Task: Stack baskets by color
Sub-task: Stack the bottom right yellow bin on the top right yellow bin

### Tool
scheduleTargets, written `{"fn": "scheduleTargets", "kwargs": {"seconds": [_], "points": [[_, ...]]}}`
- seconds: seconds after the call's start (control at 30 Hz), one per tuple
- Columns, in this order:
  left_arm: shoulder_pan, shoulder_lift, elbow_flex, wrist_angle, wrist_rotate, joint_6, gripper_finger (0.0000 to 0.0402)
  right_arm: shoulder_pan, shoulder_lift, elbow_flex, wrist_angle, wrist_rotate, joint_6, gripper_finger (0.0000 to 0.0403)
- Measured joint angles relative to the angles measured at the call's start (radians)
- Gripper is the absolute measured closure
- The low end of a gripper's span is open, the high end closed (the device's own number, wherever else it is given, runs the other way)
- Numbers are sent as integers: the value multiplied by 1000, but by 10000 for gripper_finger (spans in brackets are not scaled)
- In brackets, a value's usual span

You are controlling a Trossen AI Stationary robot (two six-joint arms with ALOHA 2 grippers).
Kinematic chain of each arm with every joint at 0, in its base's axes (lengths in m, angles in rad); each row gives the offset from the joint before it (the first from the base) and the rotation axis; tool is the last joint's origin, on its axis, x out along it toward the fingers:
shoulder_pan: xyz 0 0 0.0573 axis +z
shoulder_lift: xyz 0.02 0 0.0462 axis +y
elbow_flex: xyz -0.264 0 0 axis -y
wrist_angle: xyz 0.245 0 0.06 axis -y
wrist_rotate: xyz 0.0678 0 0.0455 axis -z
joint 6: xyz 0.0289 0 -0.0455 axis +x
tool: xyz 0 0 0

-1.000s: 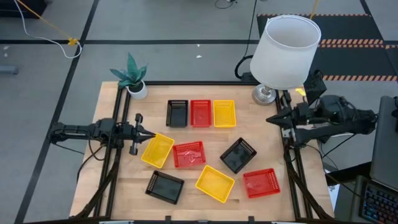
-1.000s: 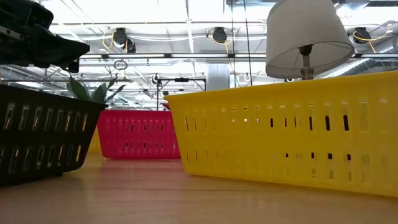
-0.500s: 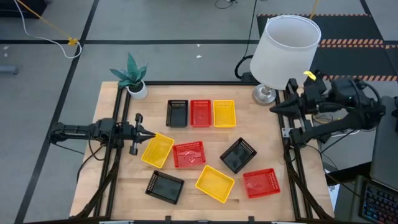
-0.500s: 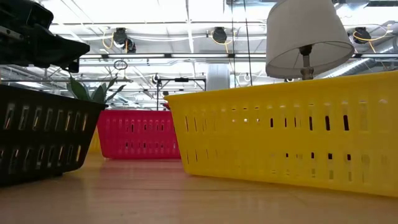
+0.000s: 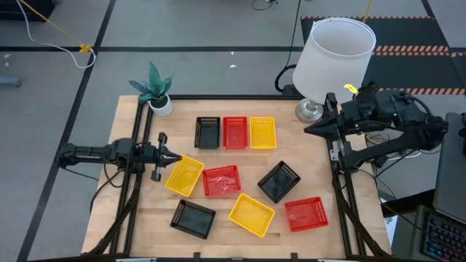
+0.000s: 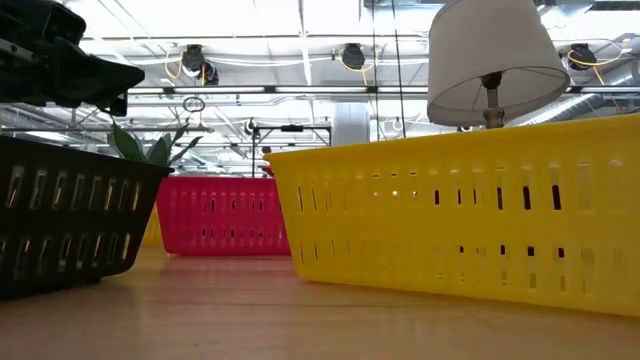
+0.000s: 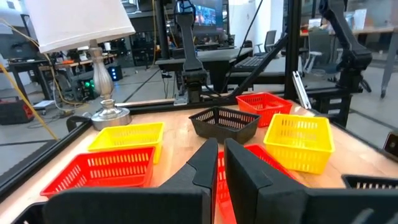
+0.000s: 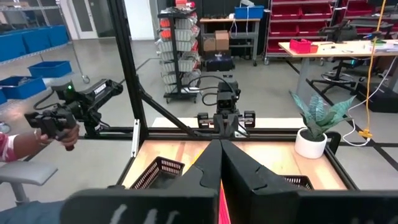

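Jaws of both grippers are closed on nothing: the right gripper (image 5: 309, 129) is pressed fully together, while the left gripper (image 5: 177, 156) shows only a thin slit between its fingers in the left wrist view. The wooden table (image 5: 306, 156) is seen from above with nine baskets on it, none held. The white lamp (image 5: 333, 60) stands at the far right corner, and the right gripper is raised just in front of its base, well apart from every basket. Three baskets are lined up side by side in the far row: a black basket (image 5: 207, 132), a red basket (image 5: 235, 132) and a yellow basket (image 5: 262, 132). Six lie scattered nearer the front edge. Of these, a tilted yellow basket (image 5: 184, 175) lies directly ahead of the left gripper's tips, just beside them; a second red basket (image 5: 221, 180) adjoins it. Further along are found a second black basket (image 5: 278, 181), a third red basket (image 5: 306, 214), a third yellow basket (image 5: 251, 215) and a third black basket (image 5: 193, 218). The small potted plant (image 5: 155, 89) is placed at the far left corner.
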Motion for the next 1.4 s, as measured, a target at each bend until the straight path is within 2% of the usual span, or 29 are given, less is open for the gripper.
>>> {"fn": "scheduleTargets", "kwargs": {"seconds": [0.23,0.4,0.57,0.83,1.17,1.3,1.4], "points": [[0,0,3,141,-18,-149,369,0,3,-14,-1,0,-14,403],[0,26,98,103,-17,-223,369,0,3,-32,1,1,-54,403],[-12,128,286,-9,-17,-212,369,0,3,-68,22,1,-52,403],[-53,368,667,-188,-16,-109,369,0,2,-173,161,1,-26,403],[-96,706,1146,-586,-17,-85,369,0,1,-273,226,1,-26,403],[-118,811,1247,-699,-19,-86,369,11,1,-305,229,1,-26,403],[-134,861,1254,-685,-26,-85,369,34,1,-345,275,1,-27,403]]}}
